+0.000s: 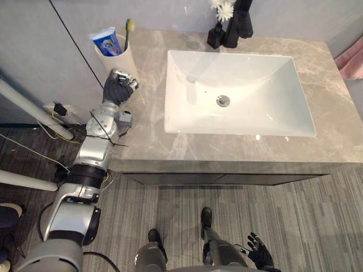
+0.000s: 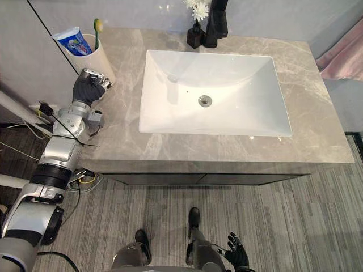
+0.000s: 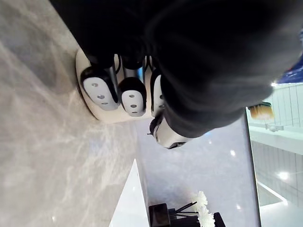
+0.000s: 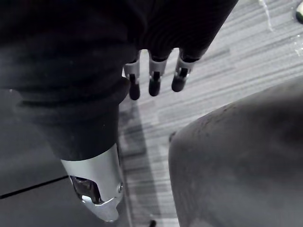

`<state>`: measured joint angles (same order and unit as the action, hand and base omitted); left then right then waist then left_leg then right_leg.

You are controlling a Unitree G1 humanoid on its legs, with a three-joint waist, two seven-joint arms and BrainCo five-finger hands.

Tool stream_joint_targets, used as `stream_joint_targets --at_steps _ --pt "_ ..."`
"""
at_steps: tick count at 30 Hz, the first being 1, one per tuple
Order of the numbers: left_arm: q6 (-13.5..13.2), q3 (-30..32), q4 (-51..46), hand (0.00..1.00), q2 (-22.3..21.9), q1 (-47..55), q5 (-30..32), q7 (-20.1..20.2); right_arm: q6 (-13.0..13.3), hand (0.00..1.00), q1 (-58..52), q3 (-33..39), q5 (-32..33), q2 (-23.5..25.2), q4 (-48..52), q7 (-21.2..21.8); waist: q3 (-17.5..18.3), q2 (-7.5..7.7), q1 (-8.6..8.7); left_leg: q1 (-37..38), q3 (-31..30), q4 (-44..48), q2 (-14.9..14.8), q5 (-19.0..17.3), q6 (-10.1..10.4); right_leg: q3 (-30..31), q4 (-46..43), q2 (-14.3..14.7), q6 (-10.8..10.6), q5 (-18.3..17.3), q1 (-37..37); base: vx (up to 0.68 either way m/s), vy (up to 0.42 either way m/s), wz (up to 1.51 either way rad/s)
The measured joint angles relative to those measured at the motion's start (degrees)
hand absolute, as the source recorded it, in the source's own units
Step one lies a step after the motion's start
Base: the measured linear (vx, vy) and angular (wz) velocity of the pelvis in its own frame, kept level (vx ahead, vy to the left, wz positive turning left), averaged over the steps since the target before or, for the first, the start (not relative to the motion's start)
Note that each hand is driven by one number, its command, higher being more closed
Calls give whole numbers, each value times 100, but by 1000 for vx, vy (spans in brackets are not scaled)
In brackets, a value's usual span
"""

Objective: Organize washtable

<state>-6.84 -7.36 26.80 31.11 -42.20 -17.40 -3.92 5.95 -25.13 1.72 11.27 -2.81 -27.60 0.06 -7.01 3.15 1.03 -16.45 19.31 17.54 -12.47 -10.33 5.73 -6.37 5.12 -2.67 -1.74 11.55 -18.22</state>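
The right robot hand (image 1: 258, 251) hangs low over the striped floor (image 1: 317, 215) on the near side of the bench (image 1: 227, 147), its fingers (image 4: 155, 80) straight and loose, holding nothing. The left robot hand (image 1: 118, 88) reaches over the bench's left edge to the far left corner. There its fingers (image 3: 98, 87) curl shut beside the lower wall of a white cup (image 1: 126, 59), holding nothing. The cup stands upright on the bench just beyond this hand. A toothpaste tube (image 1: 108, 42) and a toothbrush (image 1: 129, 27) stick up out of it. To the right of the left robot hand lies the white sink (image 1: 255, 85), set into the bench. Farther off and to the right, at the back edge, a dark vase (image 1: 215, 35) of white flowers (image 1: 222, 8) stands beside a black tap (image 1: 238, 22).
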Motion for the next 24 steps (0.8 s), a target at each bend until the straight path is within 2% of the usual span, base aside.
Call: stream_joint_targets --at_steps 9,12,15,18,20,23,24 --pt "-18 0 7 100 -76 -47 79 -135 17 0 4 -3 2 3 -1 -41 -74 -26 59 -83 -25 65 -45 -47 -5 -17 1 27 -1 1 -29 0 0 0" --pt "-19 16 -833 100 -167 580 228 -144 18 0 13 1 -9 8 -5 -81 -89 -51 65 -41 -32 44 -42 -45 -5 -35 5 28 -3 -2 4 0 0 0" --pt "-61 82 -1914 100 -405 1632 234 -123 18 0 22 27 -23 11 -22 -109 -102 -96 -6 150 -31 -15 -30 -44 -5 -70 19 32 -1 -35 168 7 3 2" --pt "-129 395 -2870 100 -898 2954 231 -80 18 0 23 63 -66 18 -68 -101 -75 -198 -58 496 -72 -194 -5 -45 -3 -133 15 32 -3 -167 495 32 13 15" --pt "-143 652 -3412 100 -1215 3723 230 20 18 0 12 128 -76 19 -152 -77 -18 -271 -151 690 -74 -348 29 -33 13 -152 14 31 6 -222 662 27 15 10" --pt "-189 1278 -4392 100 -1621 4888 241 39 13 0 28 427 -196 15 -330 14 191 -433 -201 899 -167 -534 64 -1 44 -326 5 12 -20 -352 882 57 11 23" --pt "-271 1697 -4764 100 -1741 5317 251 40 17 0 28 463 -242 7 -404 28 305 -488 -222 1009 -204 -598 65 18 55 -400 -1 16 -26 -409 986 101 10 27"
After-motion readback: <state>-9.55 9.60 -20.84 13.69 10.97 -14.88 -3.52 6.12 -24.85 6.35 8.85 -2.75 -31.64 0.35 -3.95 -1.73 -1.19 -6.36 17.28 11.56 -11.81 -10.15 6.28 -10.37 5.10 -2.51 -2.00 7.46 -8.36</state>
